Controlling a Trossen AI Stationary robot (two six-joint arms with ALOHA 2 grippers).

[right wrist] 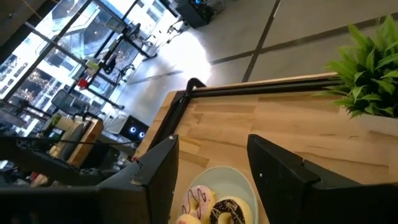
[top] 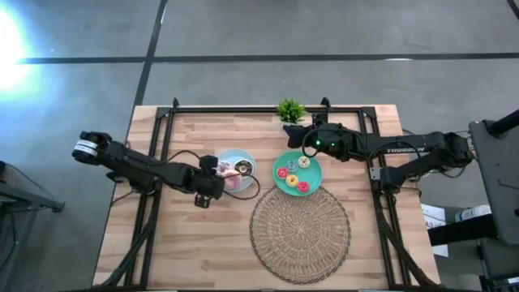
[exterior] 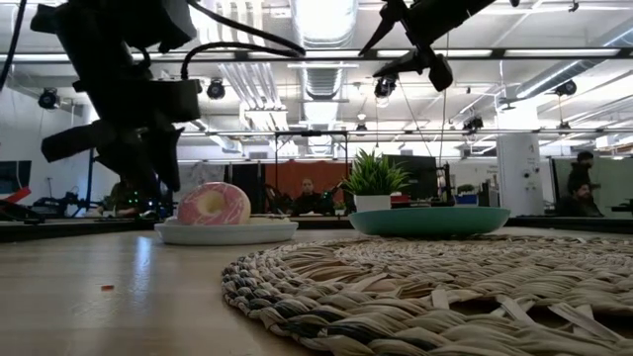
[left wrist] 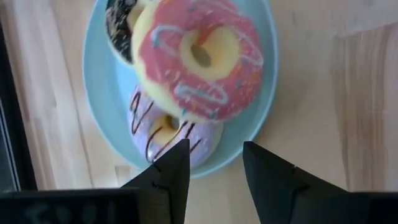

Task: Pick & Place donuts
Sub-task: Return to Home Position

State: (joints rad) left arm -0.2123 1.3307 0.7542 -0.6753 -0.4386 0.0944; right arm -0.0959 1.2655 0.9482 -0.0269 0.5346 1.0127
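Note:
A light blue plate (top: 235,158) holds three larger donuts: a pink-iced one (left wrist: 199,56) lies tilted on top of a lilac one with brown stripes (left wrist: 163,130) and a chocolate one (left wrist: 117,25). Several small donuts (top: 293,173) lie on a green plate (top: 315,174). My left gripper (top: 216,173) (left wrist: 214,163) is open and empty, a little above the blue plate's left rim. My right gripper (top: 300,138) (right wrist: 211,165) is open and empty, raised above the green plate's far edge.
A large round woven mat (top: 300,235) lies near the table's front, right of centre. A small potted plant (top: 290,111) stands at the far edge, close to my right gripper. Dark frame rails (top: 162,138) run along the table's left, right and far sides.

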